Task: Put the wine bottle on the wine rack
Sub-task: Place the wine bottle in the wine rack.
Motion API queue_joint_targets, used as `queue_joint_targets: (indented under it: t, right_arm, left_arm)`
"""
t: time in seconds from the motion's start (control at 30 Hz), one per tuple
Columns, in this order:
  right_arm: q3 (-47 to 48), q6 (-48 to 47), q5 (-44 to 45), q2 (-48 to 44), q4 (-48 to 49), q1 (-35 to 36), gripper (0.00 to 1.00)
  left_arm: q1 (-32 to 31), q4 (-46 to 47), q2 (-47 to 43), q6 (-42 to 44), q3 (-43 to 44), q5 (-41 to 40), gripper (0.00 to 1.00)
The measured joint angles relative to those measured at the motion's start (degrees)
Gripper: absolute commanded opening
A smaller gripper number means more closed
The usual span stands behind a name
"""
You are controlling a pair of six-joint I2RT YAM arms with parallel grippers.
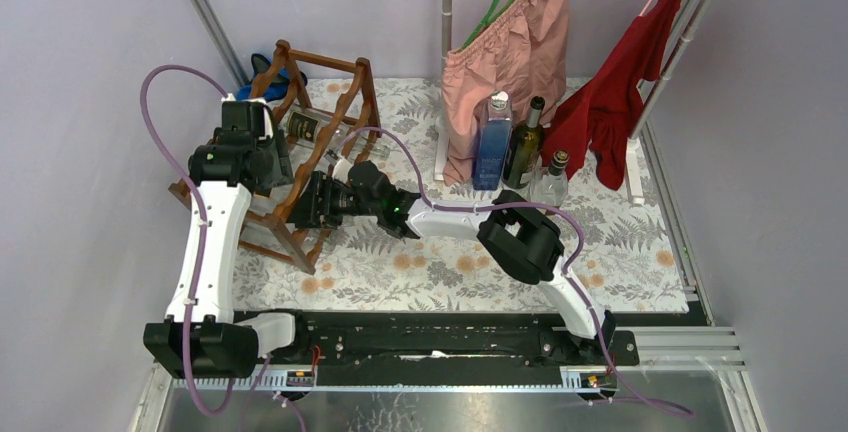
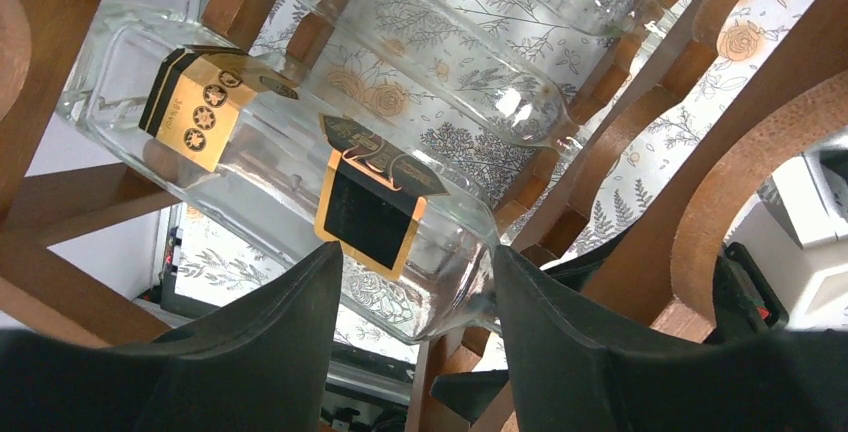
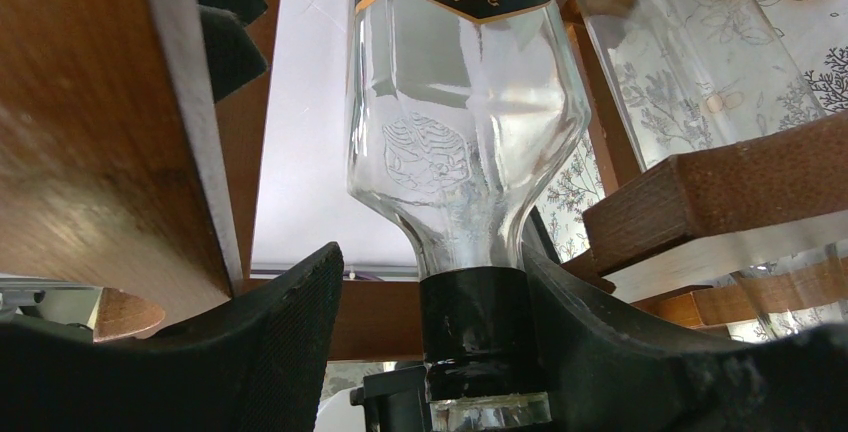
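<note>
Glass wine bottle (image 2: pixel 280 182) on wooden wine rack (image 2: pixel 740 162)

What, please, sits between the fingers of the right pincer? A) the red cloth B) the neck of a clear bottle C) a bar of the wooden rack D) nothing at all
B: the right wrist view shows the black-collared neck of the clear bottle between the fingers of the right pincer, with the wooden rack alongside.
</note>
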Motion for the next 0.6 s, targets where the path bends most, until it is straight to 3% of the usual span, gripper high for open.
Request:
queue_joint_targets:
  t: [0.6]
  right_arm:
    - [0.44, 0.39, -0.79, 0.35, 0.02, -0.17, 0.69]
  left_arm:
    - [0.59, 3.19, -3.02, 5.68, -6.16, 2.19, 0.62]
